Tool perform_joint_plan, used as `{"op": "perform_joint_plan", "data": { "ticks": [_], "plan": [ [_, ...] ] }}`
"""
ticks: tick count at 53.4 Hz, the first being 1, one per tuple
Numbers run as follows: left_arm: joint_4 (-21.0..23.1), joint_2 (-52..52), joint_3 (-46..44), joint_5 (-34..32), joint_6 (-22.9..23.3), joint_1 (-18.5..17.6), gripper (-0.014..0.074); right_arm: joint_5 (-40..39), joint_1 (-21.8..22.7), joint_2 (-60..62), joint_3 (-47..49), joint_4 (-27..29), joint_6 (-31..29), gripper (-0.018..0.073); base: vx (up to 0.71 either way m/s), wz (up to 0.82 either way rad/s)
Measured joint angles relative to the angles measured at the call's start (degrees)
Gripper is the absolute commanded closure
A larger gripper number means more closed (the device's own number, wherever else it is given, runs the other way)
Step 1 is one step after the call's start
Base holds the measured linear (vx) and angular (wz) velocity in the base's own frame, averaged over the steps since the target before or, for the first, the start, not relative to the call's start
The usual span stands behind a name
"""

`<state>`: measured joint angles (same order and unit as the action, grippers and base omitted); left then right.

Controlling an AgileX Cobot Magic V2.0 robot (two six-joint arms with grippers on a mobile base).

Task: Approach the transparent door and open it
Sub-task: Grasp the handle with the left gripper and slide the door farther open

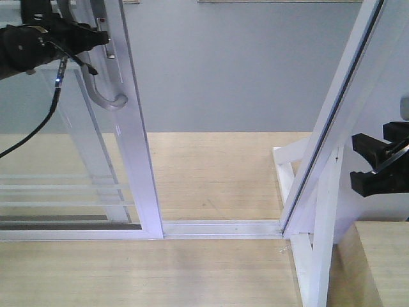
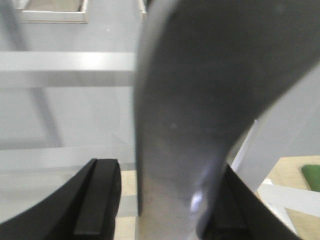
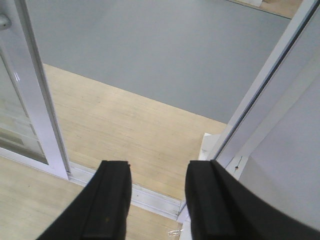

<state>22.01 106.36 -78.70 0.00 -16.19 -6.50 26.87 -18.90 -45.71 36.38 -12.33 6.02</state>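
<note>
The transparent door (image 1: 137,160) stands at the left in the front view, its white stile bordering an open gap in the middle. Its curved silver-grey handle (image 1: 105,96) hangs on the stile. My left gripper (image 1: 96,38) is partway along the handle. In the left wrist view the handle (image 2: 200,100) passes between the fingers (image 2: 100,200); the right finger touches it and the left one stands a little off. My right gripper (image 1: 374,163) is open and empty at the right edge. The right wrist view shows it (image 3: 157,175) above the floor track, with the door stile (image 3: 35,100) at the left.
A white floor track (image 1: 220,228) crosses the opening. A slanted white frame post (image 1: 339,109) with braces stands at the right. A light wooden block (image 1: 383,262) sits at the bottom right. A black cable (image 1: 45,121) hangs from my left arm. Wood floor and grey floor lie beyond.
</note>
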Motion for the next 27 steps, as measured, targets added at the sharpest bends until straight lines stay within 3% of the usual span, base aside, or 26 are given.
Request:
{"op": "perform_joint_plan", "data": {
  "ticks": [14, 27],
  "plan": [
    [0.18, -6.7, 7.43, -1.26, 0.0, 4.54, 0.0167, 0.0, 0.0, 0.0, 0.0, -0.05, 0.0, 0.0212, 0.0, 0.0],
    [-1.32, -15.57, 17.72, 4.18, 0.0, 4.9, 0.0167, 0.0, 0.0, 0.0, 0.0, -0.05, 0.0, 0.0212, 0.0, 0.0]
  ]
}}
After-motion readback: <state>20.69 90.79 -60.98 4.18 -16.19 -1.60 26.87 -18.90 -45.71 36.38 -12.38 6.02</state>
